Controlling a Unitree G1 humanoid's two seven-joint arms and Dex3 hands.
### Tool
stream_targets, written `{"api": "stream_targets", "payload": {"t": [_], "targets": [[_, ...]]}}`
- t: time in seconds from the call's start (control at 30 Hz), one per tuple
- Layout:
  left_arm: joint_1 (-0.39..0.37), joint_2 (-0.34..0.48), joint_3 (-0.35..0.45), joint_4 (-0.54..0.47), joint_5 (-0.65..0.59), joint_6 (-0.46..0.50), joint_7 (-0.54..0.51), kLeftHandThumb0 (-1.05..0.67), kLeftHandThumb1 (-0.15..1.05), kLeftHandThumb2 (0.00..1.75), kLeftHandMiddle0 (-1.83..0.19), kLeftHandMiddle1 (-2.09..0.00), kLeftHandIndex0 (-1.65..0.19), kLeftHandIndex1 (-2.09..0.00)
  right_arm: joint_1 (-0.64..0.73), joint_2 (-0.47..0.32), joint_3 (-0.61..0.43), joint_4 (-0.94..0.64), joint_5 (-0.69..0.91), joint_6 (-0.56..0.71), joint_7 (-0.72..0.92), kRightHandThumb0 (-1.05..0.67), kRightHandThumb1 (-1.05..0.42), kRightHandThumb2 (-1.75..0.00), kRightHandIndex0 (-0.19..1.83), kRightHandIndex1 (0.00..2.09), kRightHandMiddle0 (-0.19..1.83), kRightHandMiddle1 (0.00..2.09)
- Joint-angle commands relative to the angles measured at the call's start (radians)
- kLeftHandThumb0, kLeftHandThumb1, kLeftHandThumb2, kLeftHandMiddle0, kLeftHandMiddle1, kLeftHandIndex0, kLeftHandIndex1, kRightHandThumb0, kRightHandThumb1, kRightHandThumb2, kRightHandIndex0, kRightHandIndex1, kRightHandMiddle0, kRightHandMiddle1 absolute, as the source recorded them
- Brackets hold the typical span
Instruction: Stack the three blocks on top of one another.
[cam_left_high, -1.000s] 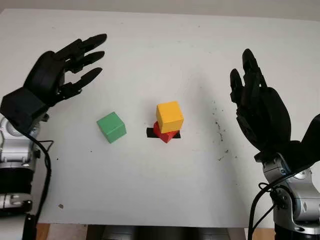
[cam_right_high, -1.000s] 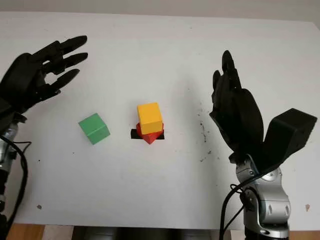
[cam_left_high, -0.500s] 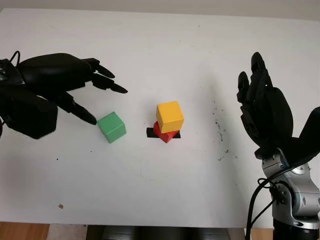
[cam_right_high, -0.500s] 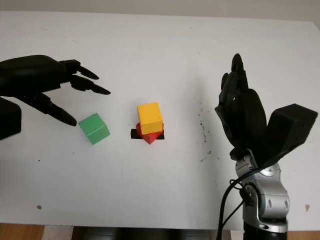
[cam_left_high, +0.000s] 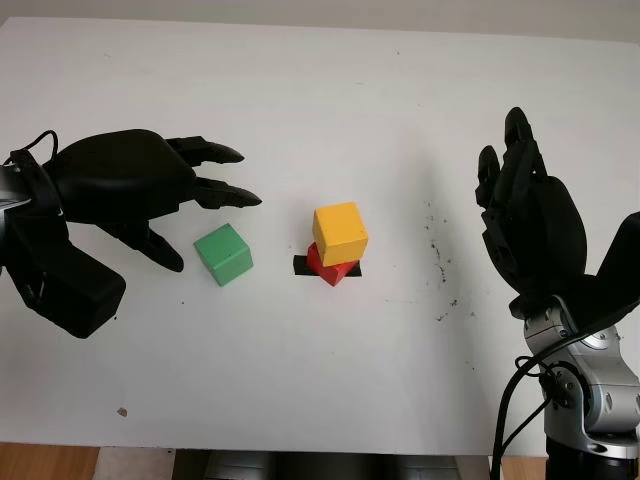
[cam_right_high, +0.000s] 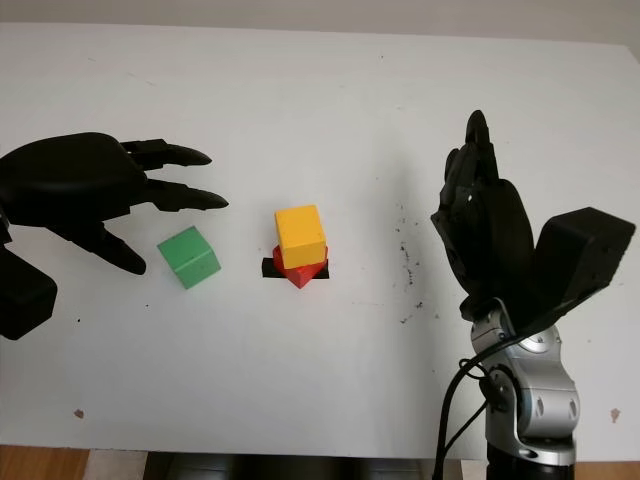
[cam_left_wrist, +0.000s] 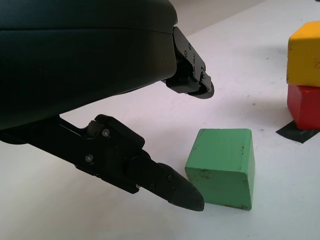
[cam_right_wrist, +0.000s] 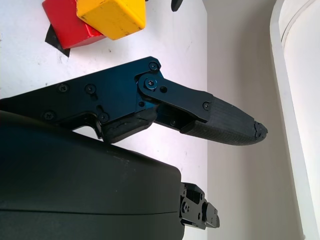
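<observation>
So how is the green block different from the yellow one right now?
The green block sits directly on the white table, alone; the yellow block rests on top of the red block. The green block has the open left hand right beside it, not touching, while the yellow block has no hand near; the open right hand is off to the side. Both look like similar-sized cubes.

Robot test bench or lab, by the look of it — plain white matte tabletop (cam_left_high: 330, 90) filling the frame, black tape marker (cam_left_high: 300, 265) at centre, dark scuff specks (cam_left_high: 437, 258) right of centre — wooden floor strip (cam_left_high: 50, 462) lower left.
</observation>
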Motion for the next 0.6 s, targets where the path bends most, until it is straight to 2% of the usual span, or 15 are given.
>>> {"api": "stream_targets", "payload": {"t": [0.0,0.3,0.37,0.4,0.43,0.5,0.57], "targets": [[0.013,0.001,-0.015,0.000,0.001,-0.007,0.012,-0.53,0.83,0.06,0.01,-0.27,-0.37,-0.05,0.016,-0.005,-0.003,-0.025,0.004,0.006,0.003,-0.78,-1.05,-0.82,-0.19,0.00,-0.19,0.00],[0.030,-0.008,-0.031,0.000,-0.027,-0.012,0.020,-0.56,0.87,0.06,0.01,-0.32,-0.41,-0.07,0.021,-0.001,0.007,-0.021,-0.001,0.016,0.001,-0.79,-1.05,-0.80,-0.19,0.00,-0.19,0.00],[0.030,-0.013,-0.031,0.005,-0.013,-0.023,0.046,-0.57,0.89,0.06,0.07,-0.43,-0.42,-0.09,0.020,-0.004,0.006,-0.017,0.003,0.016,0.008,-0.79,-1.05,-0.80,-0.19,0.00,-0.19,0.00],[0.029,-0.015,-0.033,0.009,0.002,-0.031,0.062,-0.58,0.89,0.06,0.14,-0.60,-0.43,-0.14,0.018,-0.005,0.006,-0.015,0.003,0.015,0.009,-0.79,-1.05,-0.80,-0.19,0.00,-0.19,0.00],[0.028,-0.016,-0.034,0.013,0.012,-0.036,0.074,-0.58,0.90,0.06,0.16,-0.66,-0.41,-0.20,0.018,-0.005,0.006,-0.013,0.003,0.014,0.011,-0.78,-1.05,-0.81,-0.19,0.00,-0.19,0.00],[0.028,-0.019,-0.041,0.016,0.037,-0.035,0.089,-0.58,0.91,0.05,0.19,-0.71,-0.21,-0.61,0.015,-0.004,0.005,-0.013,0.003,0.018,0.011,-0.79,-1.05,-0.81,-0.19,0.00,-0.19,0.00],[0.028,-0.022,-0.047,0.014,0.057,-0.032,0.101,-0.59,0.92,0.05,0.19,-0.74,-0.15,-0.78,0.014,-0.005,0.005,-0.012,0.002,0.019,0.012,-0.79,-1.05,-0.81,-0.19,0.00,-0.19,0.00]]}}
